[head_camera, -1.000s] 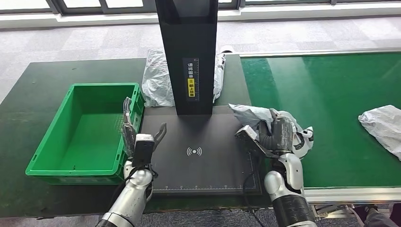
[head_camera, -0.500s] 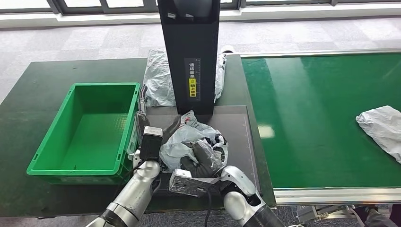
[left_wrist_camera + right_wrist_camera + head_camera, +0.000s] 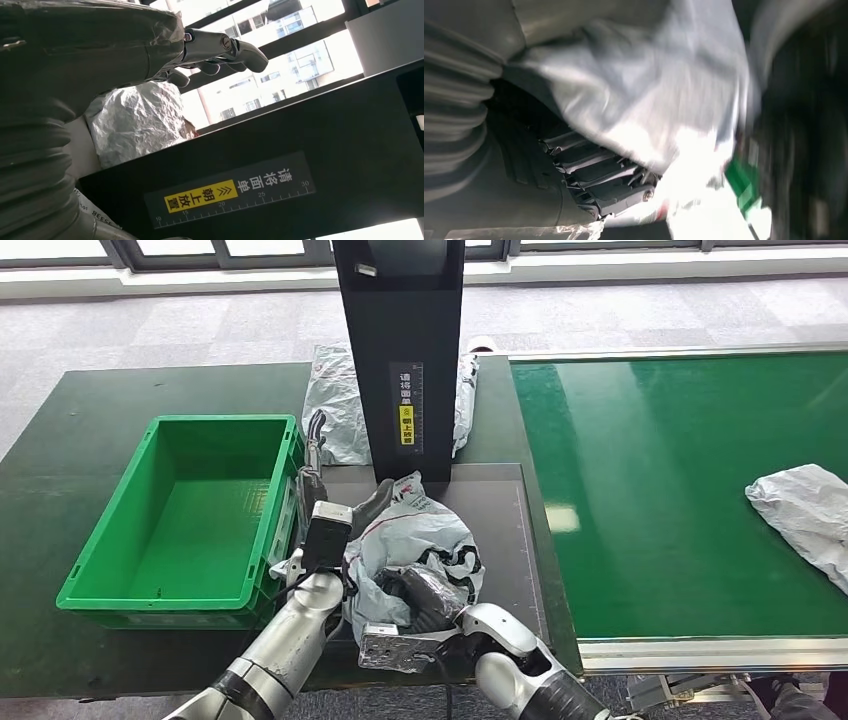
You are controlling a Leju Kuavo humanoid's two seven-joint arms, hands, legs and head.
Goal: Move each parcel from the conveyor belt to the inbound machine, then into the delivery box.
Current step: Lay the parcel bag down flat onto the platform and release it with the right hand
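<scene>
Right hand: the right hand (image 3: 425, 595) grips a crumpled grey parcel (image 3: 415, 540) from the near side, dark fingers dug into the film; the right wrist view, blurred, shows the wrap bunched over those fingers (image 3: 589, 170)
Left hand: the left hand (image 3: 318, 505) stands upright at the parcel's box-side edge, fingers apart, thumb against the wrap; holding nothing that can be seen
Parcel: it sits on the black pad of the inbound machine (image 3: 497, 530), just in front of the dark scanner column (image 3: 400, 350)
Step in hand: by the look of it, the scan stop; best to let the parcel rest flat on the pad and clear of the column, then use both hands to carry it over
Box: the green delivery box (image 3: 100, 580) lies just beside the pad, open-topped; its near wall is a lip the parcel must rise over, and the left hand stands between the two
Edges: the column blocks the far side; the pad's front edge is close under the right wrist
Open room: on the box side, low and short
Waiting: a second parcel (image 3: 800, 510) on the conveyor belt (image 3: 650, 480), well apart; another wrapped parcel (image 3: 335, 410) behind the column
</scene>
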